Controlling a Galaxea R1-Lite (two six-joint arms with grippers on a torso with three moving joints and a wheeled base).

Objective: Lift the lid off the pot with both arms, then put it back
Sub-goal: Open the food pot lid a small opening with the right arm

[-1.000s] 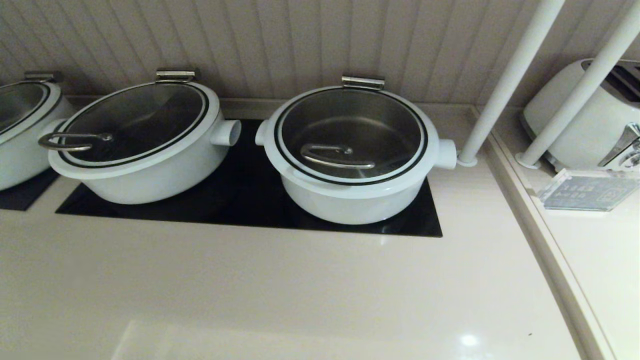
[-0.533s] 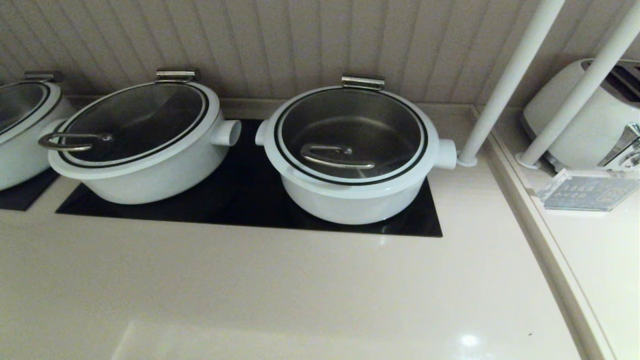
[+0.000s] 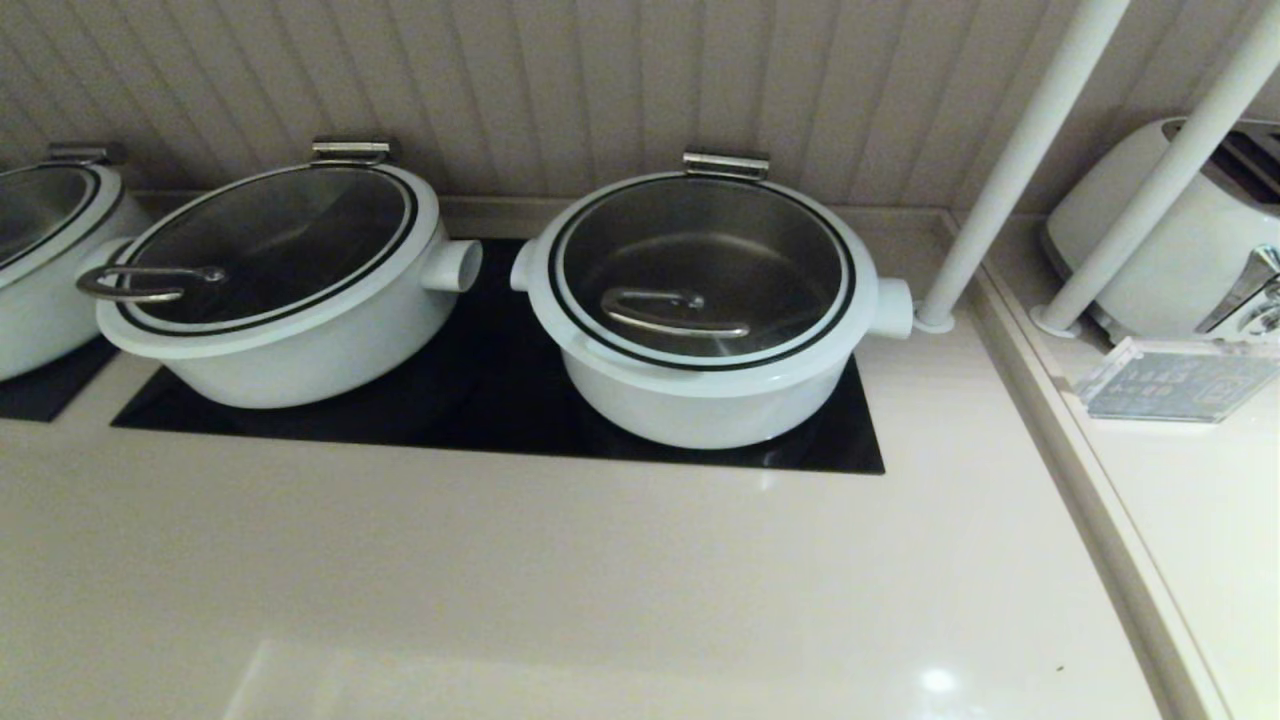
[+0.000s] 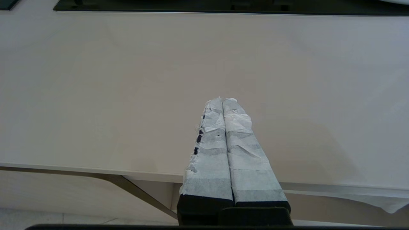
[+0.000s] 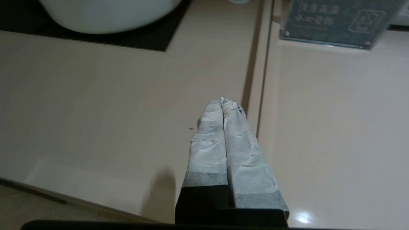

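The white pot with stubby side handles stands on the right part of the black cooktop. Its glass lid, with white rim, black ring and bent steel bar handle, lies closed on it. Neither arm shows in the head view. My left gripper is shut and empty, low over the bare counter near its front edge. My right gripper is shut and empty over the counter near the seam to the side counter; the pot's base shows far ahead of it.
Another white pot with a loop-handled lid stands left of the task pot, a third pot at far left. Two white poles, a toaster and a clear sign stand are on the right.
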